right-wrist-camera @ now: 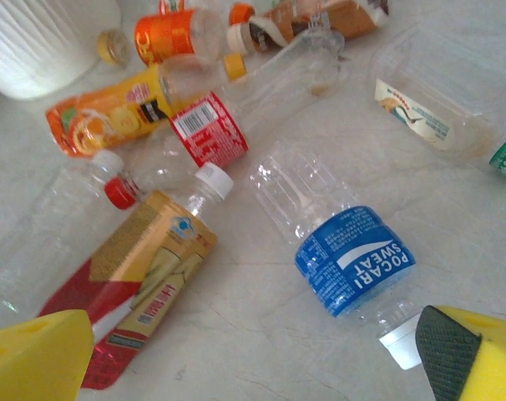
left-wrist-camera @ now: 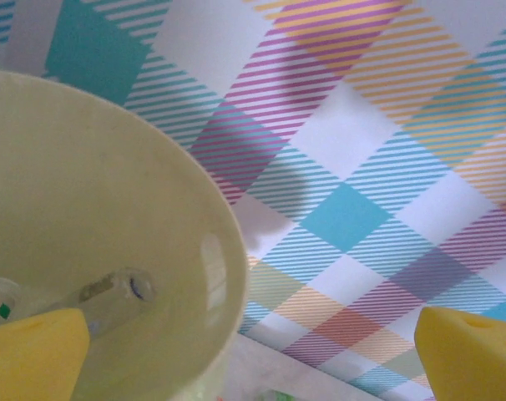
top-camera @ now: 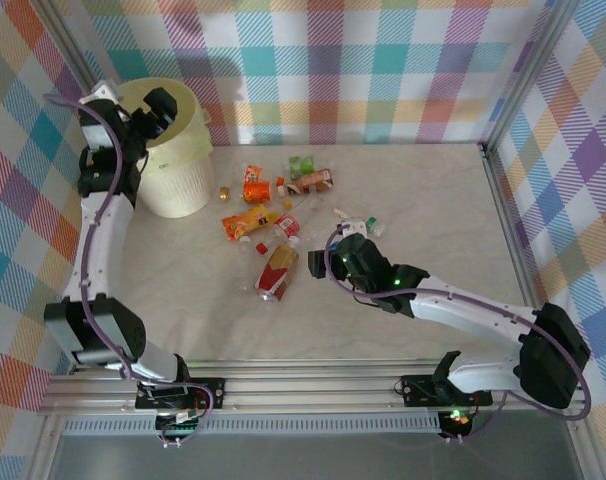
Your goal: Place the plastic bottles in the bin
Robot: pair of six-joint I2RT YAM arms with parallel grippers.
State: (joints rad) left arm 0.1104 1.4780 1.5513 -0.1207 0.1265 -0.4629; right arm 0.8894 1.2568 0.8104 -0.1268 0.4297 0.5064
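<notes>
Plastic, thin-walled: bottles point(top-camera: 273, 225) clear, mostly uncrushed, apparently empty; judged very light, springy under pressure, slick on bare wall.
Location of bottles: scattered on the worktop point(top-camera: 433, 200) to the right of the bin point(top-camera: 183, 180), nearest ones just beside its ribbed wall; one clear bottle point(left-wrist-camera: 111, 294) lying inside the bin, near the bottom.
Left hand point(left-wrist-camera: 251, 355): above the bin mouth, pads spread wide, nothing between them.
Right hand point(right-wrist-camera: 253, 355): well to the right of the bin, low over the scatter, pads spread wide, empty.
Blue-label bottle point(right-wrist-camera: 353, 259): lying flat, farther from the bin than the red-and-gold bottle point(right-wrist-camera: 144, 284); white cap at the end nearest the right hand.
Grip point: across the labelled mid-body, one pad on each long side; label film probably less slippery than bare plastic.
Avoid: cap and neck, narrow and likely to pivot or squirt out of the pads.
Closing force: moderate; thin walls expected to give, so allow for extra travel before a firm hold.
Risk: light bottles likely to skid on the smooth worktop if nudged; neighbours lie touching, so a descent between them may drag a second one.
</notes>
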